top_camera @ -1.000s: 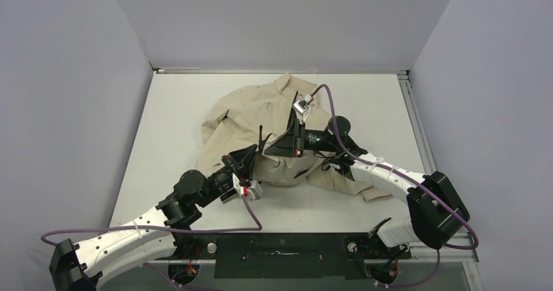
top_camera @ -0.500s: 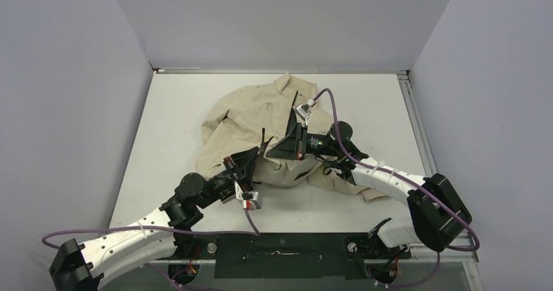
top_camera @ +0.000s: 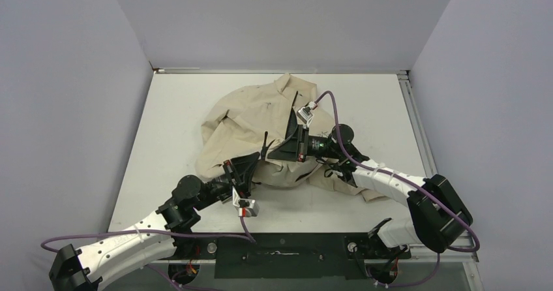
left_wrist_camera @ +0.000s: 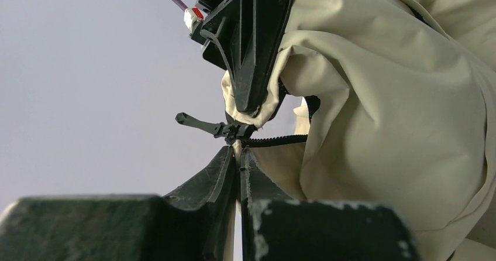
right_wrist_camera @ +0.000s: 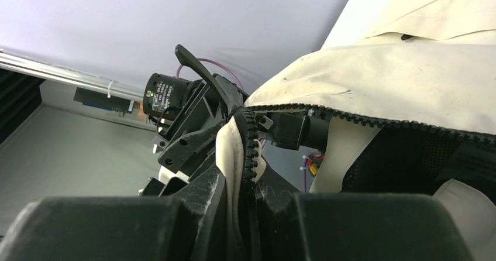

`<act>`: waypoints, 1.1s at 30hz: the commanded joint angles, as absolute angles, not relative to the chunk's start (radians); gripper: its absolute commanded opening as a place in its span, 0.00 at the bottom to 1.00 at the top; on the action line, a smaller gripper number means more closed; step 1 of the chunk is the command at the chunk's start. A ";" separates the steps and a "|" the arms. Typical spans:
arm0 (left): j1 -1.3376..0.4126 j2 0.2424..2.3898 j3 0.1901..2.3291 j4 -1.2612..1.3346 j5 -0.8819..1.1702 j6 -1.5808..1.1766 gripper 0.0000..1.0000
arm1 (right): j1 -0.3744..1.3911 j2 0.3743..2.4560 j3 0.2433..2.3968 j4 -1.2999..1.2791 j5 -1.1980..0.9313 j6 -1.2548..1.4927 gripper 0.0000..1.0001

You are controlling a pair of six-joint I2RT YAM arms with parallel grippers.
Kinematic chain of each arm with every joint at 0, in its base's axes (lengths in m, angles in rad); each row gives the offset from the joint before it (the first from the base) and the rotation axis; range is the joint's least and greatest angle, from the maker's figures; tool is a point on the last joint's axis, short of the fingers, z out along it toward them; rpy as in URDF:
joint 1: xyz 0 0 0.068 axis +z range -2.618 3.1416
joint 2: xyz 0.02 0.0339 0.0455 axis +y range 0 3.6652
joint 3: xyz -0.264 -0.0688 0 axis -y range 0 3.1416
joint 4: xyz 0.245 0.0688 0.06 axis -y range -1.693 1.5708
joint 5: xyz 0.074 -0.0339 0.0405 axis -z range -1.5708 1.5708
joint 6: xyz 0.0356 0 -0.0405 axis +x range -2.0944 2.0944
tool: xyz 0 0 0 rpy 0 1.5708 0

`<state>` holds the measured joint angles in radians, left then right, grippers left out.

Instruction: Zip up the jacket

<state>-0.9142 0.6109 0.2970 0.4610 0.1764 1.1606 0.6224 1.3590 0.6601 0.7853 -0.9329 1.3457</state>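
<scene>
Beige jacket (top_camera: 248, 111) crumpled on worktop (top_camera: 173, 111). Left gripper (left_wrist_camera: 239, 155): jaws clenched on hem beneath zipper slider (left_wrist_camera: 233, 130). Right gripper (right_wrist_camera: 237, 176): jaws clenched on toothed zipper edge (right_wrist_camera: 250, 147).

Top view looks steeply down over the whole desk (top_camera: 169, 108). Left wrist view peers closely past the left claw (left_wrist_camera: 238, 155), right wrist view past the right claw (right_wrist_camera: 237, 176); all share the jacket (top_camera: 248, 111) edge.

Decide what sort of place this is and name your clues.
Probably a robotics lab test cell: a white table boxed by blank walls, two cabled arms bolted at its near edge, one jacket.
</scene>
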 commanded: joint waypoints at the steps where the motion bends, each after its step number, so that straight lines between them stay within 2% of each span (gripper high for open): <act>1: -0.911 0.586 0.296 0.480 0.226 1.190 0.01 | 0.588 1.298 0.642 0.898 -0.830 1.401 0.05; 12: -0.911 0.584 0.296 0.469 0.245 1.212 0.01 | 0.598 1.289 0.671 0.787 -0.802 1.329 0.05; 19: -0.911 0.612 0.301 0.489 0.231 1.211 0.26 | 0.613 1.293 0.694 0.753 -0.808 1.297 0.05; 33: -0.903 0.686 0.320 0.551 0.180 1.260 0.32 | 0.634 1.304 0.701 0.755 -0.837 1.284 0.05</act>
